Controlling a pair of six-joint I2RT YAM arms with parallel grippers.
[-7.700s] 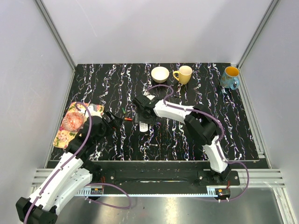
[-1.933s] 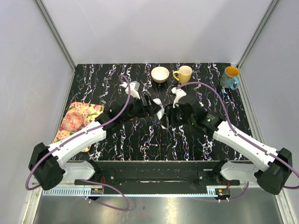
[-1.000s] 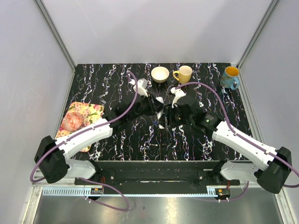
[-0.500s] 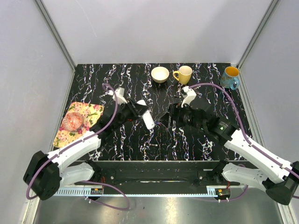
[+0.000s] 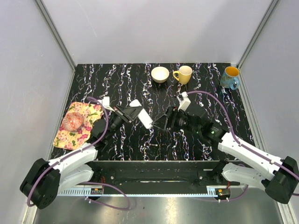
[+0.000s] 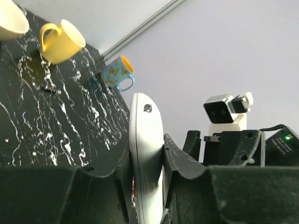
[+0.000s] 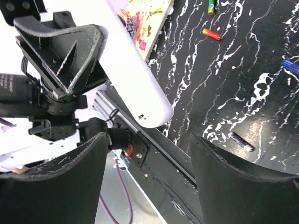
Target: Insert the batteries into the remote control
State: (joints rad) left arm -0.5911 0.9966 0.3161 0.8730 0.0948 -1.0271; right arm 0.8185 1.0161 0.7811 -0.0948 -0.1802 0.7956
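Observation:
The remote control (image 5: 144, 118), a slim white bar, is held off the table, with my left gripper (image 5: 133, 112) shut on its middle. In the left wrist view the remote control (image 6: 145, 140) stands edge-on, pinched between both jaws of the left gripper (image 6: 147, 156). My right gripper (image 5: 160, 123) is open just right of the remote's free end. In the right wrist view that rounded end of the remote control (image 7: 140, 88) sits just above the wide gap of the right gripper (image 7: 149, 161). A red battery (image 7: 212, 33), a green one (image 7: 211, 5) and a blue one (image 7: 290, 66) lie on the black table.
A floral cloth (image 5: 65, 135) with a pink object lies at the left edge. A white bowl (image 5: 160, 74), a yellow mug (image 5: 184, 74) and a blue mug (image 5: 230, 77) stand along the back. A small dark stick (image 5: 154, 146) lies near the front edge.
My left arm has drawn back left and toward the near edge with the remote in its grip. The right gripper has moved left after it and now faces the remote's end.

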